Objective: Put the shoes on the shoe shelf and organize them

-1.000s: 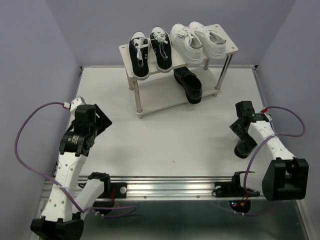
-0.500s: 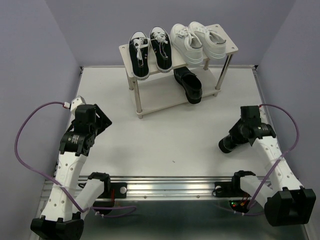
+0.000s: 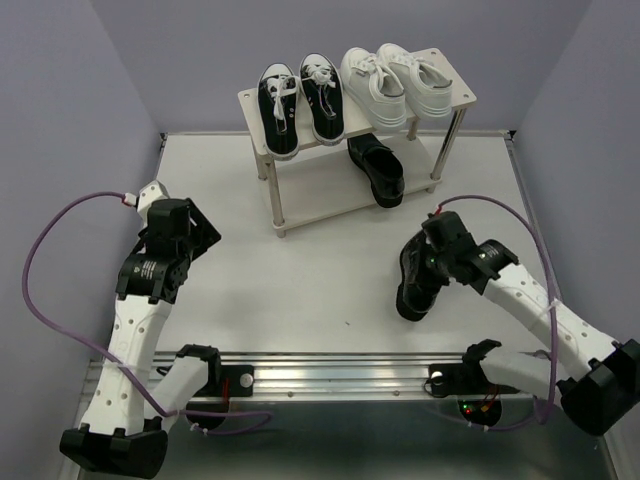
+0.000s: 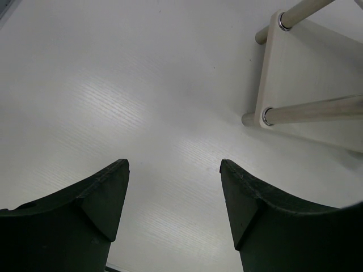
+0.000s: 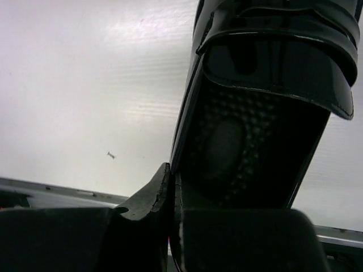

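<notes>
The shoe shelf point(image 3: 318, 190) stands at the back of the table. Its top board carries a black canvas pair point(image 3: 300, 105) and a white sneaker pair point(image 3: 395, 82). One glossy black loafer point(image 3: 377, 170) lies on the lower board. My right gripper point(image 3: 432, 258) is shut on the side wall of the other loafer point(image 3: 414, 278), holding it over the table right of centre. In the right wrist view the fingers point(image 5: 148, 198) pinch that loafer's point(image 5: 266, 85) edge. My left gripper point(image 3: 198, 238) hangs open and empty over the left of the table, near a shelf corner point(image 4: 273, 73).
Purple cables loop off both arms at the left point(image 3: 40, 260) and right point(image 3: 520, 225). A metal rail point(image 3: 330, 375) runs along the near table edge. Lilac walls close in the back and both sides. A small dark speck point(image 3: 347, 322) lies on the table.
My right gripper closed on the loafer and swung it left, from the right side toward the table's middle. The left arm barely shifted.
</notes>
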Controlling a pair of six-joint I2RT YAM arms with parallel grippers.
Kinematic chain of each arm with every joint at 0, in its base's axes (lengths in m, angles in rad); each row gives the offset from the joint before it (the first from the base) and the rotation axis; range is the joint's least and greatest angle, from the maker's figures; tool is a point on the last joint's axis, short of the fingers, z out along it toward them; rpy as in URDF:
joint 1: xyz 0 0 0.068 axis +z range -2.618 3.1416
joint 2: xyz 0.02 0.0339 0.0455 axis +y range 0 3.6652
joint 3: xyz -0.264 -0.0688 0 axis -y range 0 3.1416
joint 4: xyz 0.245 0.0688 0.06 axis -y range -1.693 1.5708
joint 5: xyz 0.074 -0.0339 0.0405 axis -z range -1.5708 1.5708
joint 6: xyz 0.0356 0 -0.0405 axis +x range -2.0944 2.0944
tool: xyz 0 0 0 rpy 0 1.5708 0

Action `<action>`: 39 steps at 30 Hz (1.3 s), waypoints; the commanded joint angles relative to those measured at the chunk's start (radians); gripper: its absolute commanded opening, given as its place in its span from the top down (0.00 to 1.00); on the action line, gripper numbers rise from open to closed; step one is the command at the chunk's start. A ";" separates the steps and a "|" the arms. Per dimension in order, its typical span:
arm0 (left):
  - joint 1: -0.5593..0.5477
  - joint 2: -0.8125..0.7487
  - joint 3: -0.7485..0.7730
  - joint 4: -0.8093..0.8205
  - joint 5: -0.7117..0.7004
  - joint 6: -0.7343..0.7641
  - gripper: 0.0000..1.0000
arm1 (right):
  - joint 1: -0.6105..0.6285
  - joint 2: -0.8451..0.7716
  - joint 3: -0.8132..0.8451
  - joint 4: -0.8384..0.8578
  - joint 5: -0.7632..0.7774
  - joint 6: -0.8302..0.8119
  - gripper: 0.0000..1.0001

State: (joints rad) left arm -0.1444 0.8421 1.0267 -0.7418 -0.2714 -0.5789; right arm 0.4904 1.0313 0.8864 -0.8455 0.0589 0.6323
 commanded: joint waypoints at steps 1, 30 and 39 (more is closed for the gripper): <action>-0.003 -0.009 0.042 0.012 -0.037 0.022 0.24 | 0.199 0.033 0.078 0.033 0.047 0.041 0.99; -0.003 0.002 0.069 0.002 -0.051 0.040 0.24 | 0.748 0.263 0.025 0.396 0.390 -0.189 0.39; -0.001 0.002 0.064 0.009 -0.043 0.040 0.24 | 0.699 0.204 0.101 0.220 0.490 0.010 0.34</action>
State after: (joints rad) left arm -0.1444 0.8452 1.0496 -0.7521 -0.3069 -0.5549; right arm 1.2259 1.2827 0.9142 -0.5499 0.4587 0.5209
